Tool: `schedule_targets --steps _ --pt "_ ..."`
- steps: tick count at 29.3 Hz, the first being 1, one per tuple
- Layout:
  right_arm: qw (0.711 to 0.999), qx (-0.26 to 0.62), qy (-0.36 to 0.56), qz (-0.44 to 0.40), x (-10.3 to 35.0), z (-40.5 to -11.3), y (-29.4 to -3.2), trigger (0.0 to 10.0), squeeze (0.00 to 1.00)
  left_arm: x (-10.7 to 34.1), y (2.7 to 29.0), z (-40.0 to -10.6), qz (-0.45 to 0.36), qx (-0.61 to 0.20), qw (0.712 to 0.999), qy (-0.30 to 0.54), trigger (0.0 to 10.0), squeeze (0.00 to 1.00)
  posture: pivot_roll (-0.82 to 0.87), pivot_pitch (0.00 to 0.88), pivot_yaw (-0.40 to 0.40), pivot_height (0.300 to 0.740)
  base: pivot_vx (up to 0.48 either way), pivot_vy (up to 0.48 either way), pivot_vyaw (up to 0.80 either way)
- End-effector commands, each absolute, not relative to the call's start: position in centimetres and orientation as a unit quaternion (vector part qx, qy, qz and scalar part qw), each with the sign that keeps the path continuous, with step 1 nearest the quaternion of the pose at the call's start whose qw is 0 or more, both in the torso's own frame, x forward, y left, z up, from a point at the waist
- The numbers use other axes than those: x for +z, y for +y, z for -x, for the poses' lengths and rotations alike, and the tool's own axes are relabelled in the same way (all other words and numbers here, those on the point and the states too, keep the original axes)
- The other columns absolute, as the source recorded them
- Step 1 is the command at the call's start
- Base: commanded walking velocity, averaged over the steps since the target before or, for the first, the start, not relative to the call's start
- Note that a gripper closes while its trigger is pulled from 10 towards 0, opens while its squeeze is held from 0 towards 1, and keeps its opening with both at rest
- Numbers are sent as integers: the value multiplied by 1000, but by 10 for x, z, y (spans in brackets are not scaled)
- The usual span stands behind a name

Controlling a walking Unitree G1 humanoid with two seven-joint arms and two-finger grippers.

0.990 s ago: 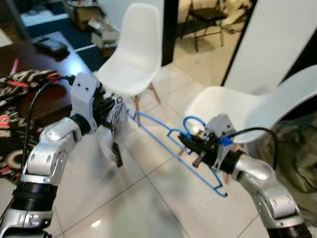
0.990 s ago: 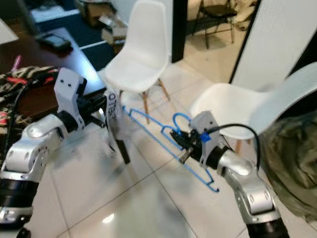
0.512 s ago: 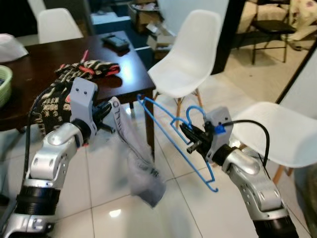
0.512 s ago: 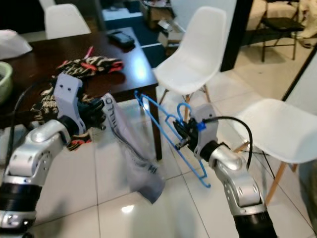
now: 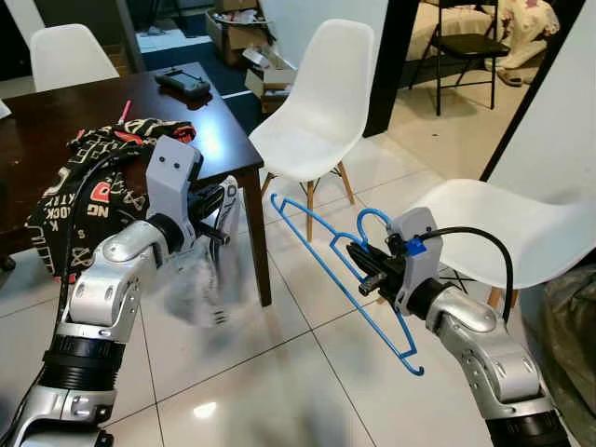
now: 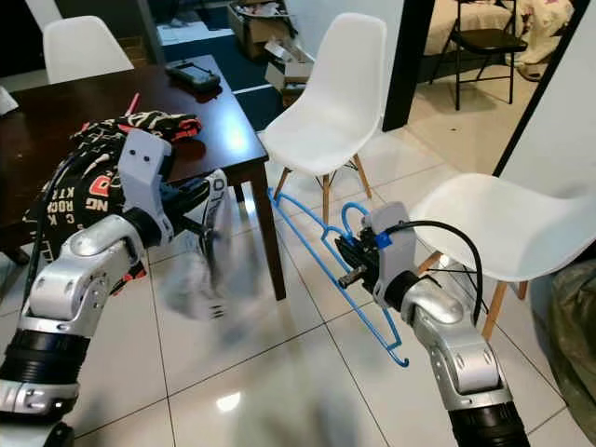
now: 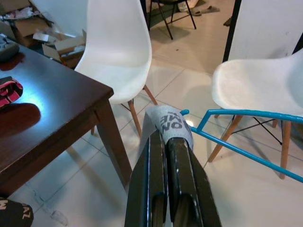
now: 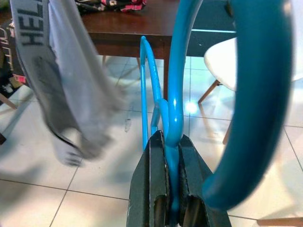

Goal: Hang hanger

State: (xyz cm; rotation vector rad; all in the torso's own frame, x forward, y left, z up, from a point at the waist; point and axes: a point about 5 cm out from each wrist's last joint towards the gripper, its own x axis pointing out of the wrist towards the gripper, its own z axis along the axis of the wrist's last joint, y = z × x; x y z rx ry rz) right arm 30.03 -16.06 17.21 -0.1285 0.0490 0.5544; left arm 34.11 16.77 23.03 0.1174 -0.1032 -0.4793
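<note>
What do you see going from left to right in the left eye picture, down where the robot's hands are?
Patterned cloth on the table → left gripper pinching the grey garment → blue hanger → right gripper holding it → white chair.

Hanger [image 5: 335, 270] right of garment [image 5: 209, 270], chairs [image 5: 312, 102] behind.

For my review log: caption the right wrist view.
Right gripper clamps the blue hanger near its hook; grey garment dangles beside.
</note>
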Motion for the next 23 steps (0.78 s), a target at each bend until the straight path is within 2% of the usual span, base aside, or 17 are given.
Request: schedule_targets --steps 1,4,15,23 --pt "958 279 21 61 174 -299 -155 10000 0 229 170 -341 -74 -237 968 -45 10000 0 27 138 11 740 0 -480 0" --pt "958 279 24 58 174 -299 -155 10000 0 230 170 -342 -75 -229 969 -47 10000 0 27 139 12 740 0 -480 0" --pt "956 285 41 55 176 -298 -163 10000 0 241 176 -350 -82 -212 972 -60 10000 0 30 140 11 740 0 0 0" --pt "913 388 94 88 168 -277 -163 10000 0 246 176 -360 -99 -211 971 -59 10000 0 23 144 5 740 0 0 0"
